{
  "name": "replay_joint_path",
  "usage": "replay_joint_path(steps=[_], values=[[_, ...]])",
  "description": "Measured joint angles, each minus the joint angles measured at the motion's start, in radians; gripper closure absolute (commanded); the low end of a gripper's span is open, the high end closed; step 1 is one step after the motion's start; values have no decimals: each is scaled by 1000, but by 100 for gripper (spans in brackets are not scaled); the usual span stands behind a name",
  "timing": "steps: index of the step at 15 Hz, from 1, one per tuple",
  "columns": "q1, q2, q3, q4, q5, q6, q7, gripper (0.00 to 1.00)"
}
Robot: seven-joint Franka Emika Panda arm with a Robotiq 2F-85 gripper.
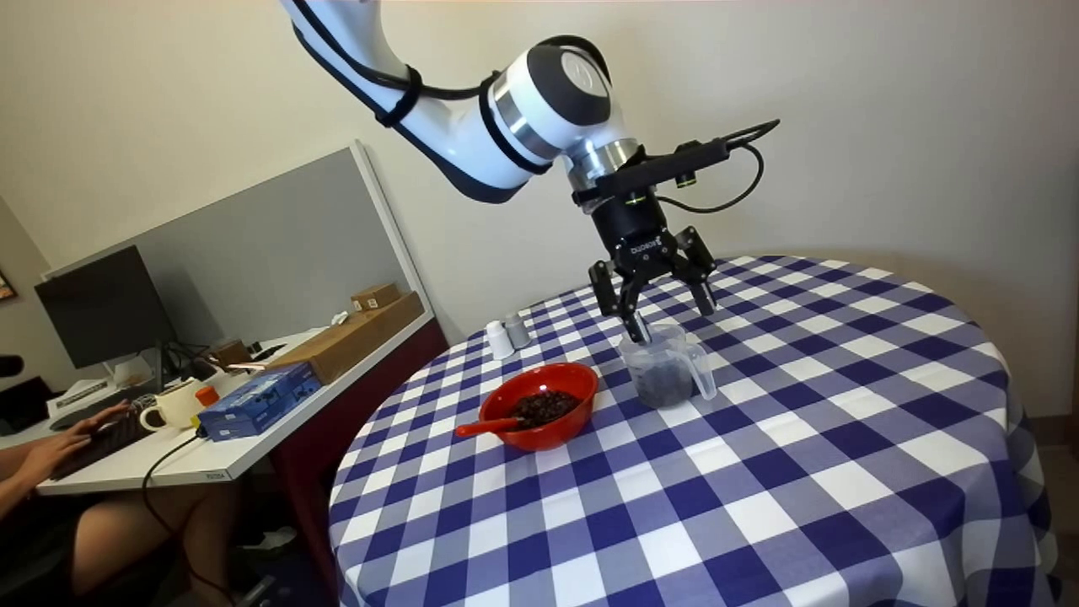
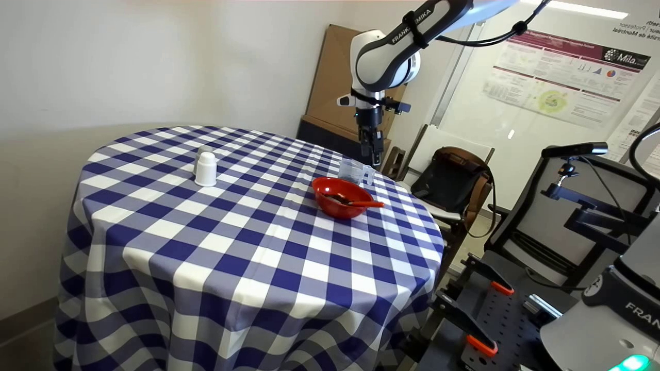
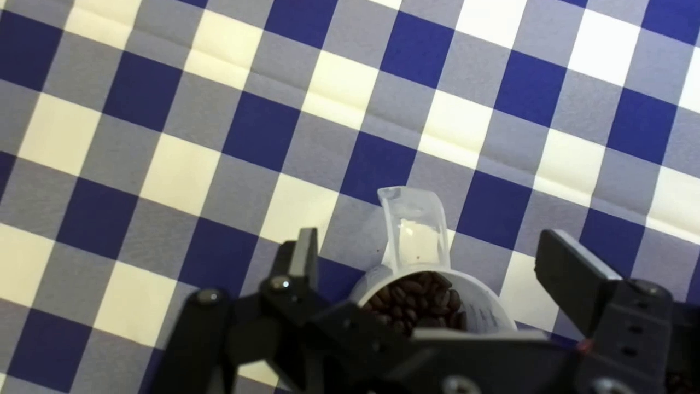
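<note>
Wht arm point(image 1: 459, 139), blk cable point(image 1: 455, 94), blk pincer point(image 1: 674, 318).

- The measuring cup point(image 1: 662, 379) is of smooth, translucent plastic.
- The bowl point(image 2: 334, 210) looks like glossy plastic.
- The tablecloth point(image 1: 674, 506) is of matt cloth.
- The long box point(image 1: 362, 335) seems matt cardboard.

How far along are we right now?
Looks done: beans are in the cup, and the bowl has a dark filling and a spoon in it. In hand: the gripper hangs open near the cup, holding nothing. Apparently left: a grip on the cup, which stands ungripped beside the bowl.
</note>
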Motion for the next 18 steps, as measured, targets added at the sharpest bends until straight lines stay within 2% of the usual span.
replay_joint_path(steps=[9,10,11,13,14,18], values=[[0,35,-4,14,0,9,-28,0],[0,41,-5,17,0,9,-29,4],[0,46,-7,21,0,9,-30,26],[-1,59,-11,31,0,9,-31,31],[-2,65,-12,36,0,9,-33,36],[-5,83,-13,52,0,9,-37,67]])
